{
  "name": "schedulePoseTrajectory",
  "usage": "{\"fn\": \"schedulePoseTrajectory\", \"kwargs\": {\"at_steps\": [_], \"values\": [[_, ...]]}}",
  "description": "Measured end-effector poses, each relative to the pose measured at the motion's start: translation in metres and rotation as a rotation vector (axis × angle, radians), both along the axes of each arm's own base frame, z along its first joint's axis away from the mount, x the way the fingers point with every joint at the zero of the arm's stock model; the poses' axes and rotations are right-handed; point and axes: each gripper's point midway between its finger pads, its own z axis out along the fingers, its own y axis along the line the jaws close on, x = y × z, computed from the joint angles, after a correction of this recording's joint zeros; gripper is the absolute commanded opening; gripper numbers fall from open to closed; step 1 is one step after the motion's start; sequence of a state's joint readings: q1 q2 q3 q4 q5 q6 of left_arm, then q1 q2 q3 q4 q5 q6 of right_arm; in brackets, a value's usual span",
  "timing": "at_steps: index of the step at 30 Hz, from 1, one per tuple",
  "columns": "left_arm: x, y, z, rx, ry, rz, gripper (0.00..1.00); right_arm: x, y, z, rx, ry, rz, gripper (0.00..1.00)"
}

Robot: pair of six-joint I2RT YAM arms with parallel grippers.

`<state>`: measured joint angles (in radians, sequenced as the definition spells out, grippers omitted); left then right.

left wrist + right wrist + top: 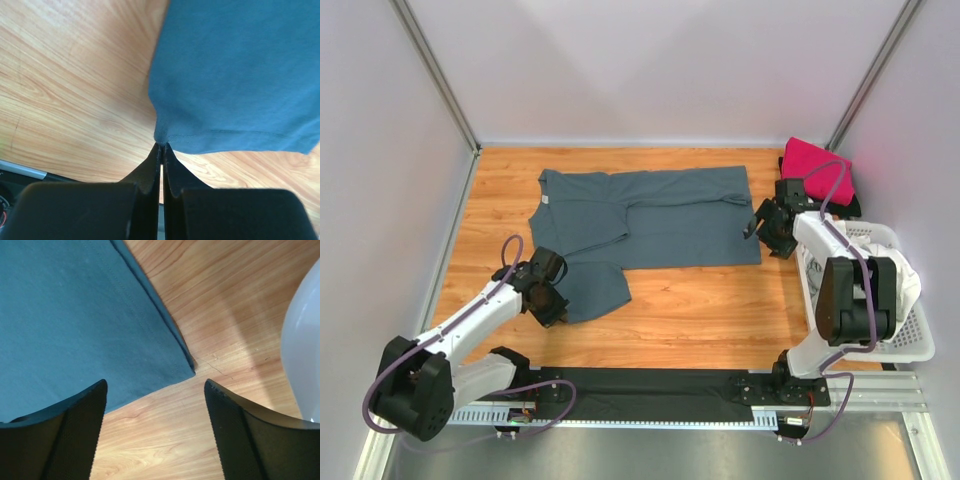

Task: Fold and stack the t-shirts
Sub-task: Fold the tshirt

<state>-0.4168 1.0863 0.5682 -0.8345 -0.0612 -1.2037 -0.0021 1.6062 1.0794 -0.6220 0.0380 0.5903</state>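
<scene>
The left gripper's (161,146) jaws are pressed together, their tips meeting right on the hemmed corner of the blue-grey shirt (235,75) and seeming to nip that corner between them. In the top view this gripper (548,300) sits at the shirt's 7 o'clock end, on the edge of the flap that hangs down from the main body of cloth

The right gripper's (155,385) jaws are spread wide with nothing between them; one finger (75,430) hangs over the cloth, the other over bare wood, and the shirt's square corner (185,367) lies just ahead of the gap. Seen from above, the right gripper (765,225) is at the shirt's 3 o'clock edge

The blue-grey shirt (660,215) lies flat across the middle of the wooden table (720,310), collar toward 9 o'clock. A folded pink shirt (815,165) rests at the table's 2 o'clock corner, well apart from it. A white basket (910,340) stands at 4 o'clock beside the right arm
</scene>
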Motion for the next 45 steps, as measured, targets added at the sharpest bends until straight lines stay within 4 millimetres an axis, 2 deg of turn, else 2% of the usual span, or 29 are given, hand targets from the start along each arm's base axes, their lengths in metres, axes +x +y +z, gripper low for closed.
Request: {"fn": "schedulePoseTrajectory", "kwargs": {"at_steps": [7,16,24,34,37,40,45], "values": [[0.014,0.0,0.016,0.018,-0.044,-0.016,0.0,-0.004,0.0,-0.01,-0.005,0.036,-0.004,0.66],[0.014,0.006,0.02,0.051,-0.044,-0.016,0.0,-0.011,-0.003,-0.021,-0.048,0.065,-0.006,0.63],[0.02,0.008,0.029,0.069,-0.065,-0.012,0.0,-0.011,-0.003,-0.035,-0.078,0.097,0.008,0.49],[0.019,0.009,0.028,0.076,-0.058,-0.012,0.0,-0.018,-0.01,-0.036,-0.141,0.131,0.029,0.48],[0.019,0.009,0.028,0.078,-0.057,-0.014,0.0,-0.028,-0.009,-0.034,-0.19,0.175,0.043,0.51],[0.019,0.01,0.028,0.08,-0.059,-0.015,0.0,-0.034,-0.006,-0.027,-0.23,0.2,0.063,0.53],[0.021,0.011,0.029,0.087,-0.066,-0.023,0.0,-0.03,0.0,-0.014,-0.233,0.164,0.082,0.53]]}}
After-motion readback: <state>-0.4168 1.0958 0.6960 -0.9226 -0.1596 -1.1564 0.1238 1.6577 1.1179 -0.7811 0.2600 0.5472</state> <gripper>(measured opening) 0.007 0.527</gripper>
